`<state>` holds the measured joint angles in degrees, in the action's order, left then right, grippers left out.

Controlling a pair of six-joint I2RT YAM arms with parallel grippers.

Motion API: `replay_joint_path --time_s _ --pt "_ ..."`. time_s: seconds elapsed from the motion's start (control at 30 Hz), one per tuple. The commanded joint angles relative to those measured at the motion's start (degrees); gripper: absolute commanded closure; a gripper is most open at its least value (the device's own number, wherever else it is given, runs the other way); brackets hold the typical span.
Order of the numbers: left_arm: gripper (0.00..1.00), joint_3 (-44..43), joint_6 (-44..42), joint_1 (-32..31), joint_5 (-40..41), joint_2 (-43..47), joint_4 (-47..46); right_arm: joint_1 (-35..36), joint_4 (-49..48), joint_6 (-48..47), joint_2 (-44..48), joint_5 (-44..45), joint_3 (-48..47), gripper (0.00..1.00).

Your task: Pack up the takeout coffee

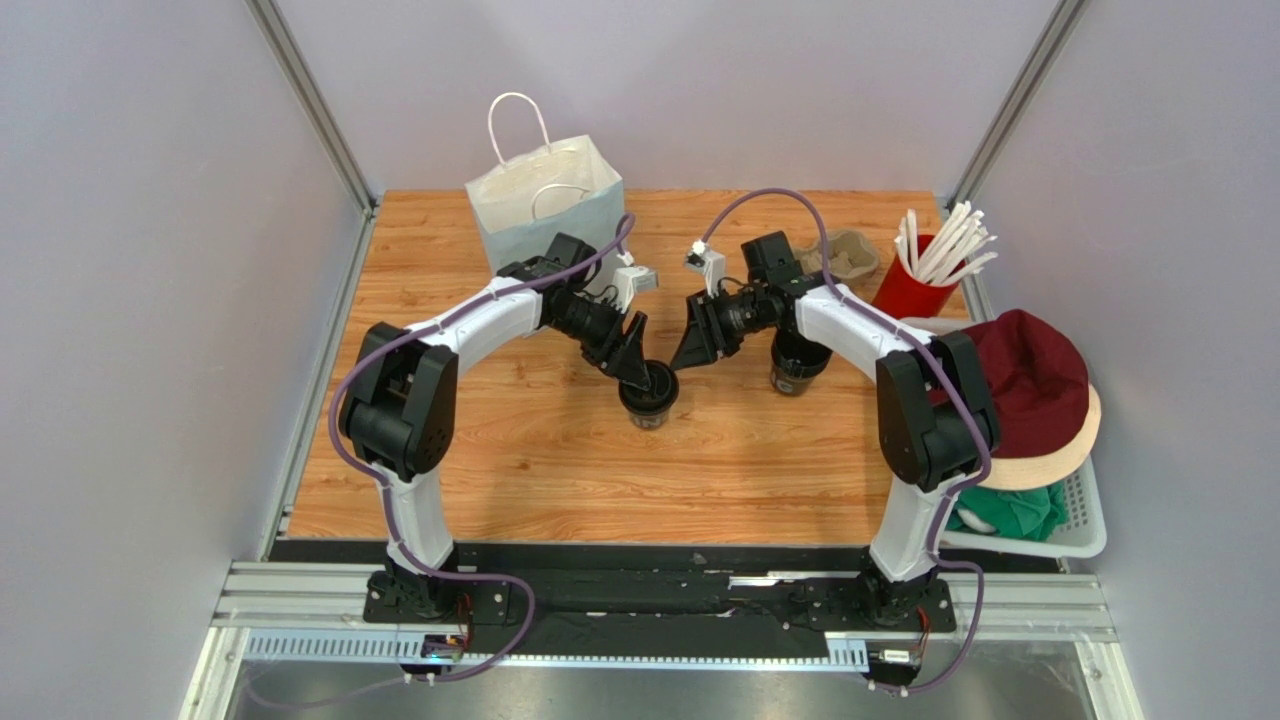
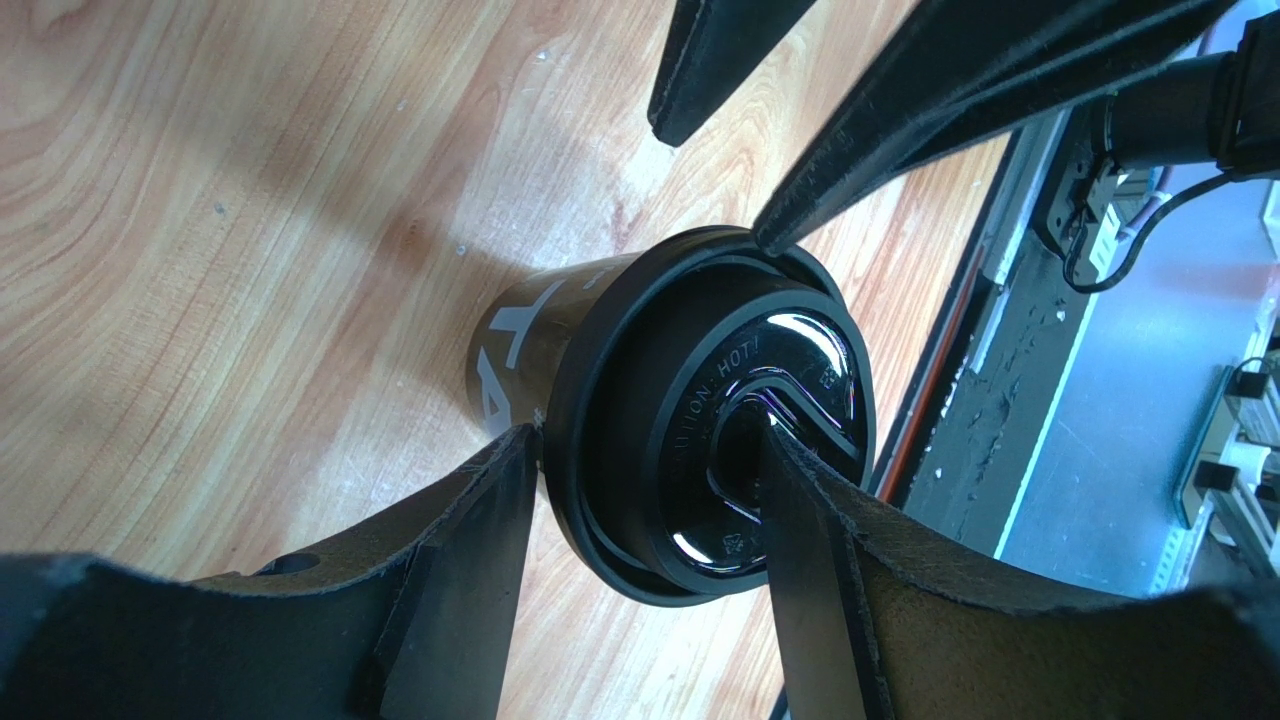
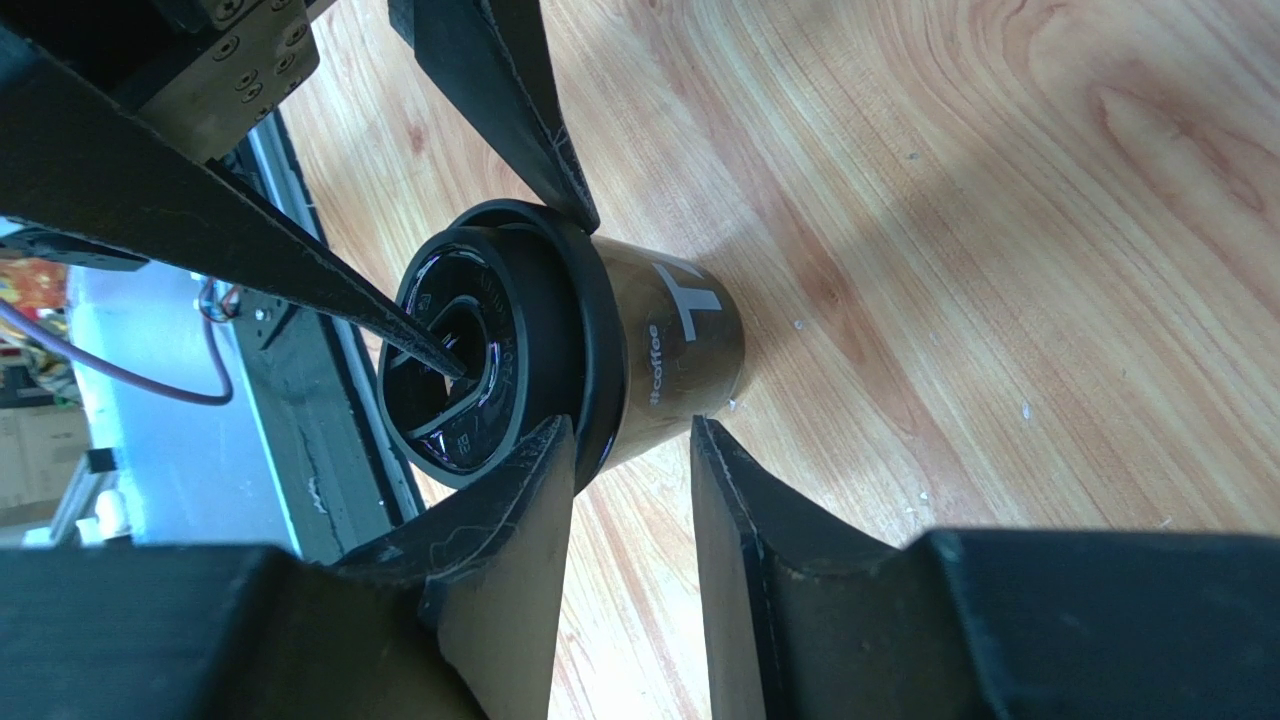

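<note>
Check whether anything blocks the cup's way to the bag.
No loose thing lies on the table between the cup and the bag. Only the left arm stretches over that line, with the left gripper at the cup's lid.

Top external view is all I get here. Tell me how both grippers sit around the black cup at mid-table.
Observer: The left gripper is open. One finger is outside the rim of the takeout coffee lid, and the other is over the lid's top.
Operator: Now give me the right one.
Observer: The right gripper is closing. One finger is by the lid's rim, and the other is beside the cup's wall.
Operator: Read me the lid.
Observer: Raised letters on it include "HOT".
</note>
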<state>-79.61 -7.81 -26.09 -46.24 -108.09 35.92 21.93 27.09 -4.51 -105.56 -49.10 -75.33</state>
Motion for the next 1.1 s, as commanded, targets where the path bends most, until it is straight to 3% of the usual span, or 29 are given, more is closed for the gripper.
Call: replay_joint_path --time_s 0.0,0.5,1.07 --pt "0.37 2.53 -4.05 0.16 7.3 -1.33 0.2 -0.22 -2.04 1.61 -1.05 -3.89 -2.72 0.63" --pt "0.37 3.5 -4.31 0.6 8.88 -0.98 0.11 0.3 -2.13 2.4 -2.28 -3.81 -1.84 0.64" --pt "0.37 4.91 -4.75 1.04 8.88 -0.89 -0.68 3.38 -1.52 0.65 -2.64 7.09 -1.22 0.64"
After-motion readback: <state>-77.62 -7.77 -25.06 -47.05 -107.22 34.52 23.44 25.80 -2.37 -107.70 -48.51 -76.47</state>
